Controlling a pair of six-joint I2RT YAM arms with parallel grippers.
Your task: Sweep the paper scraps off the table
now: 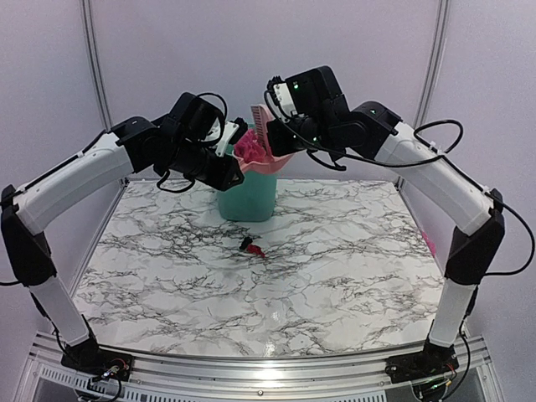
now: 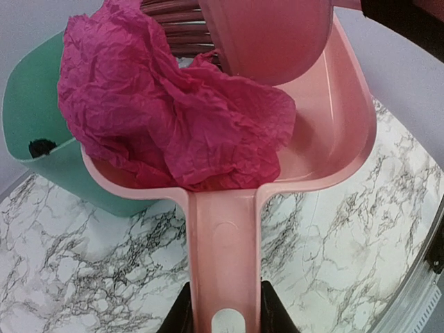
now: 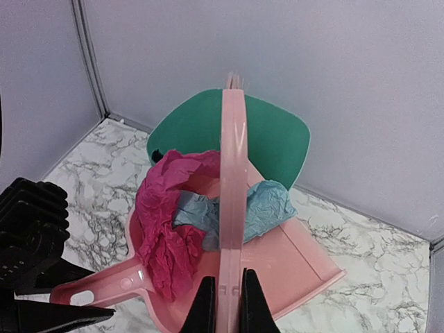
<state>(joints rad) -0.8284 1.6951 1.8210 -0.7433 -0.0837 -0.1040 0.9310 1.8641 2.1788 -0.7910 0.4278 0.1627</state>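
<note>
My left gripper point(image 2: 223, 313) is shut on the handle of the pink dustpan point(image 2: 333, 132), held tilted above the green bin point(image 1: 249, 199). A big crumpled magenta paper scrap point(image 2: 173, 118) lies in the pan, spilling toward the bin point(image 2: 31, 111). A light blue scrap point(image 3: 272, 205) lies beside the magenta one point(image 3: 163, 229). My right gripper point(image 3: 227, 303) is shut on the pink brush point(image 3: 233, 180), its bristle end over the pan's far side. A small red and black scrap point(image 1: 251, 246) lies on the marble table point(image 1: 352, 285), in front of the bin.
A small black bit point(image 2: 41, 147) shows at the bin's inner wall. Grey booth walls point(image 1: 352, 50) close off the back and sides, near the bin. A metal rail point(image 1: 260, 368) runs along the table's near edge. The left arm point(image 3: 28, 236) sits close below the brush.
</note>
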